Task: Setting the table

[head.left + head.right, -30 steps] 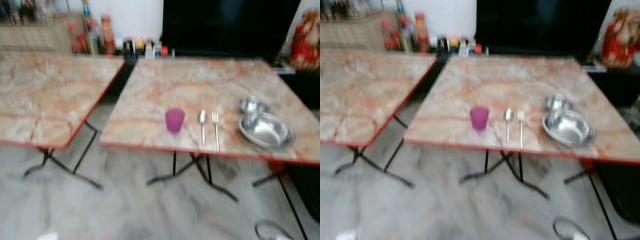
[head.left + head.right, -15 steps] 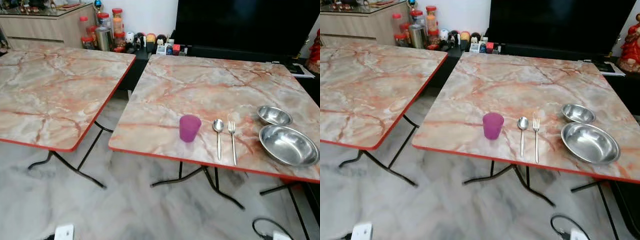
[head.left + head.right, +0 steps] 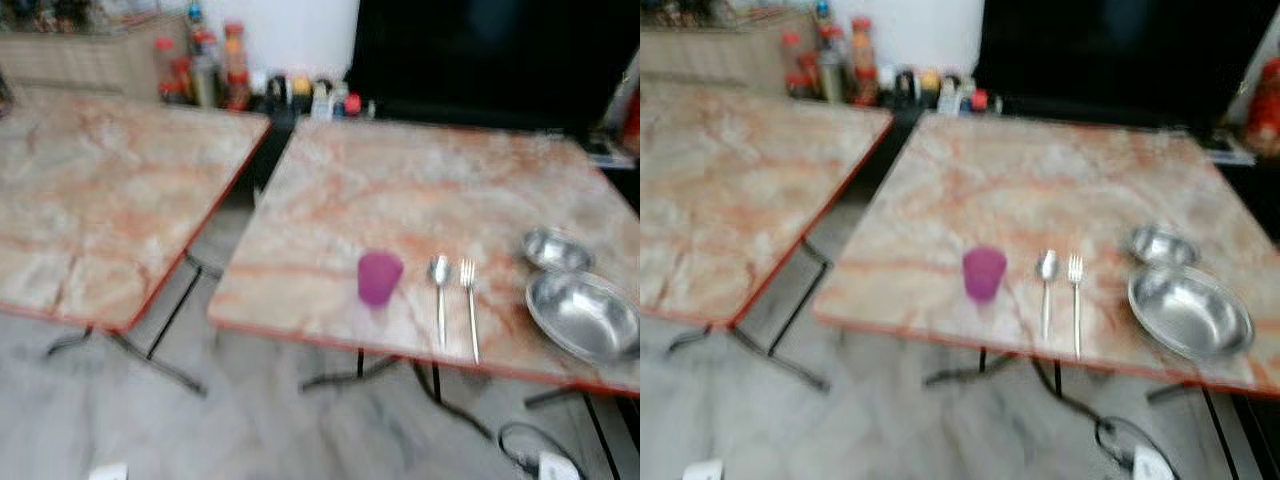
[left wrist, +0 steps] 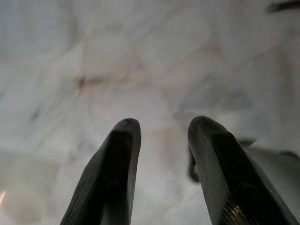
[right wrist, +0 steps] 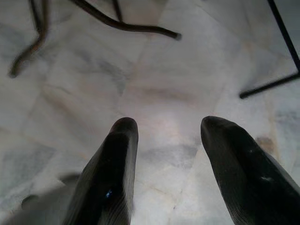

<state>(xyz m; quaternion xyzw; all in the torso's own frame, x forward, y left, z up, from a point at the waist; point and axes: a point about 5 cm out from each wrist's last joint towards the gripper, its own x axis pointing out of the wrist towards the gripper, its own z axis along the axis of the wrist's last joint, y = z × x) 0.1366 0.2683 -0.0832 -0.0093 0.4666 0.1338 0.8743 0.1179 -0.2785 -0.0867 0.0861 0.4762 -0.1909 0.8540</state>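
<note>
Both grippers, left gripper (image 4: 159, 129) and right gripper (image 5: 164, 126), hang spread and empty over the marble floor (image 5: 159, 89), while on the table (image 3: 420, 190) stand purple cup (image 3: 379, 277), spoon (image 3: 440, 290), fork (image 3: 468, 305) and two steel bowls (image 3: 583, 312).

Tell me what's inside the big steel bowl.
The large steel bowl on the marbled table looks empty; only its shiny inner surface shows, though blur could hide something small.

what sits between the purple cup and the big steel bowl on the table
In the right eye view, a spoon and a fork lie side by side between the purple cup and the big steel bowl, the spoon nearer the cup.
</note>
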